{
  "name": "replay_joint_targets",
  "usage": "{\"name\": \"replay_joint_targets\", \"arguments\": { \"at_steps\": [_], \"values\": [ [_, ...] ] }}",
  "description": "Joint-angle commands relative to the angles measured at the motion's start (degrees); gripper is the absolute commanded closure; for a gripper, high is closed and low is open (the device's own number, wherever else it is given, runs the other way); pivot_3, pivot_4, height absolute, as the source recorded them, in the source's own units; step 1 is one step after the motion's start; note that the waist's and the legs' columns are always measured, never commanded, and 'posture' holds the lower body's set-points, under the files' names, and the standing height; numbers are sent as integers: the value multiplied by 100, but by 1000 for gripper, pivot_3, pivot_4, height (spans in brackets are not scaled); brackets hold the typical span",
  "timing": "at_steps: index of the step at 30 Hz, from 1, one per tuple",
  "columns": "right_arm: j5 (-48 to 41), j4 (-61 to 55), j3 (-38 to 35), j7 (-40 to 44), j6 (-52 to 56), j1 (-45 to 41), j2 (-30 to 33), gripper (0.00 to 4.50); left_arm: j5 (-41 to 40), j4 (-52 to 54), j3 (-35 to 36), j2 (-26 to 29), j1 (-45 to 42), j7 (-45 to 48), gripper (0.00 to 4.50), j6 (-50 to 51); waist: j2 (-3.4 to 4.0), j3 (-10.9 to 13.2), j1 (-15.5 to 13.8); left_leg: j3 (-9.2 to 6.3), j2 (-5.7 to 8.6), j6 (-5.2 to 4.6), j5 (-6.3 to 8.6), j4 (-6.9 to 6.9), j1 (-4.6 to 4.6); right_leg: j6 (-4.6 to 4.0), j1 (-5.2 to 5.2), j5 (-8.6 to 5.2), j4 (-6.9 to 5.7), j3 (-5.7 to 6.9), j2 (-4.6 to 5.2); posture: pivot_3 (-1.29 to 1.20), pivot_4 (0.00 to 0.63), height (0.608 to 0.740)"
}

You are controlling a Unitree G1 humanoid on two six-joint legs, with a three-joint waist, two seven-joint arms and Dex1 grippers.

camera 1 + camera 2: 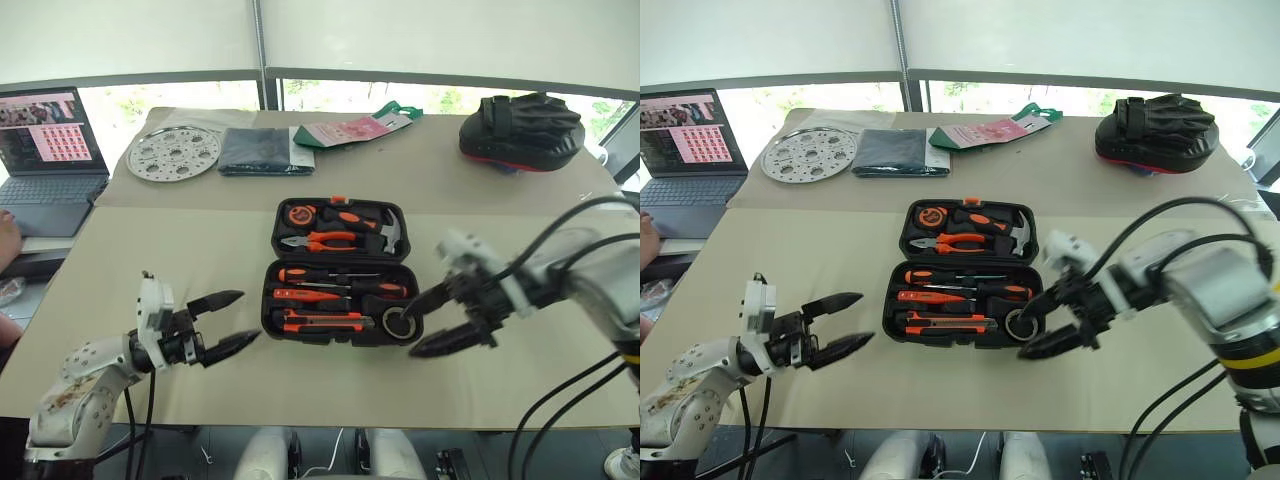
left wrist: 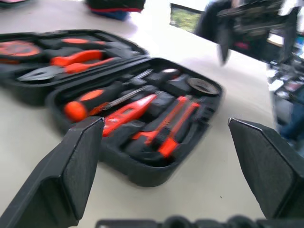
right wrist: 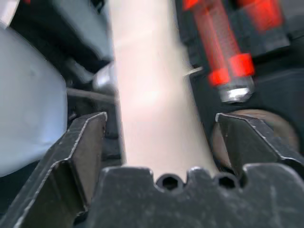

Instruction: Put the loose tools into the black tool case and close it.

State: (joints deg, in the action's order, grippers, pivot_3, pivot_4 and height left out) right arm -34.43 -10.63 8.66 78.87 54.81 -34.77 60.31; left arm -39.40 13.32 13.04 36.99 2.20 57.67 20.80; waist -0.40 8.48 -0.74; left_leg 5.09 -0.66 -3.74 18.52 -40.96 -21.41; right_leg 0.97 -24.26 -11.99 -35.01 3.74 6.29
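The black tool case (image 1: 272, 285) lies open in the middle of the table. Its near half holds two long screwdrivers (image 1: 335, 274) with black-and-orange handles, a small orange screwdriver (image 1: 306, 296), the utility knife (image 1: 322, 322) and, in the right corner, the tape roll (image 1: 400, 324). Pliers, a hammer and a tape measure fill the far half. My right gripper (image 1: 411, 332) hangs open just right of the tape roll, holding nothing. My left gripper (image 1: 250, 315) stands open left of the case, pointing at it, also with nothing in it.
A black mitt with red trim (image 1: 520, 130) sits at the back right. A dark folded cloth (image 1: 255, 150), a perforated metal disc (image 1: 173, 153) and a pink-green packet (image 1: 350, 128) lie along the back. At the left are a laptop (image 1: 45, 150) and a person's hand (image 1: 8, 235).
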Motion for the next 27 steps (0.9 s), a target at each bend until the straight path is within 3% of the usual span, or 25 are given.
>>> {"name": "replay_joint_targets", "arguments": {
  "at_steps": [1,6,7,9,11,18,27],
  "values": [
    [667,1506,-762,-692,-2071,177,-629,903,683,-672,-149,-119,-968,-1017,1813,154,-3,-1,-2,0,1,1,-1,0,5,0,5,1,-1,0,-1,0,150,740],
    [2141,3189,-570,-1974,-4853,118,-1565,2498,1516,-1550,-639,-341,-1995,-1599,3524,93,-10,0,33,12,29,8,-21,3,9,10,4,17,-7,-11,-15,0,150,740],
    [2337,3473,-531,-2129,-5247,63,-1707,3010,1622,-1706,-702,-403,-2146,-1659,4067,43,-10,0,52,16,30,10,-28,4,7,11,-1,17,-8,-12,-15,0,150,740],
    [2606,3900,-442,-2242,-5703,-49,-1912,3698,1778,-1954,-839,-467,-2379,-1683,4500,81,-10,0,100,18,29,15,-31,10,4,15,-1,19,-10,-6,-20,0,150,740],
    [2765,4192,-310,-2268,-5814,-175,-2168,4331,2028,-2230,-1179,-535,-2607,-1536,4500,52,-9,1,148,18,29,17,-33,14,1,20,-2,18,-9,-4,-20,0,150,740],
    [2829,4105,-170,-1942,-5835,-198,-2523,4428,2389,-2773,-1652,-884,-2960,-1281,4500,-118,-7,2,150,14,24,27,-38,13,2,26,5,14,-9,9,-25,0,150,740],
    [2558,2577,-294,-1663,-4947,759,-2346,4428,2424,-1821,-1821,-1035,-2311,-1156,4500,100,-6,2,93,4,26,28,-39,16,3,31,10,12,-8,9,-20,0,150,740]
  ]
}}
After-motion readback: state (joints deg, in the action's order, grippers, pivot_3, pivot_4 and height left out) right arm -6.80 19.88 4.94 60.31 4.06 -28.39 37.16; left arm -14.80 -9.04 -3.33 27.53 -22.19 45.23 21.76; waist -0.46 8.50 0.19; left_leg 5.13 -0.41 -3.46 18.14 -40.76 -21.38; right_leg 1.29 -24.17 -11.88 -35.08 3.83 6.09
